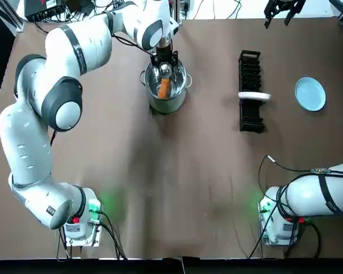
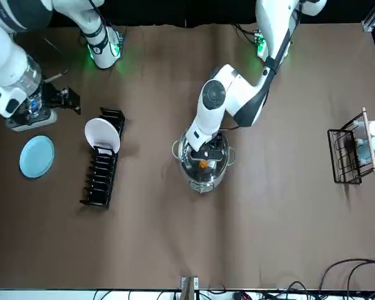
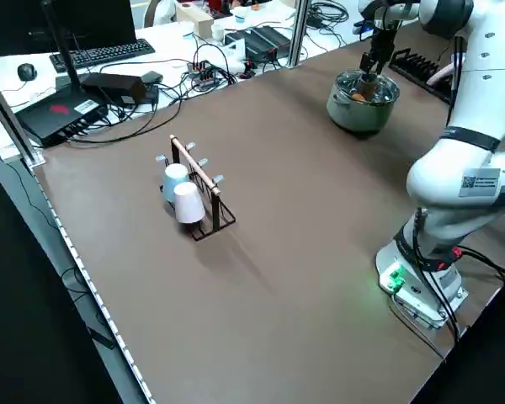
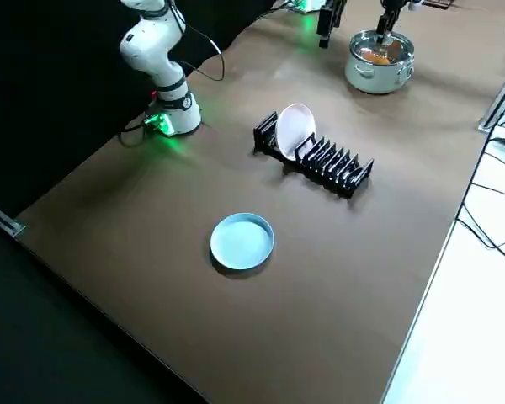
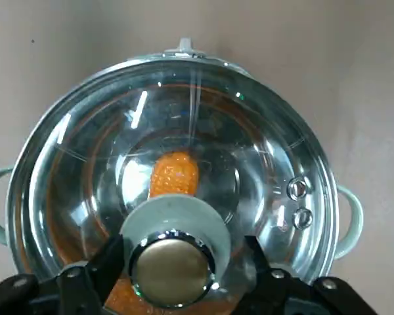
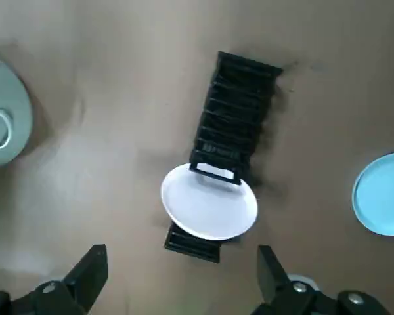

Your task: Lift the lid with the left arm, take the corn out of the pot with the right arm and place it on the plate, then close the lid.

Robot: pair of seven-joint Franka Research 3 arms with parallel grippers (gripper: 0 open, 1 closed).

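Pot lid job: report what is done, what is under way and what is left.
Done: nothing yet; the lid sits on the pot with the corn visible under the glass. In hand: the left pincer is at the lid's knob. Left: lifting the lid, carrying the corn to the empty blue plate with the right pincer, open and aloft, then closing.

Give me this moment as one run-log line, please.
left gripper open around knob | lid on pot | corn inside | right gripper open, aloft beyond rack

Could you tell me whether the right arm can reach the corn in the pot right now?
Probably not: the glass lid still covers the pot, with the left gripper right over it.
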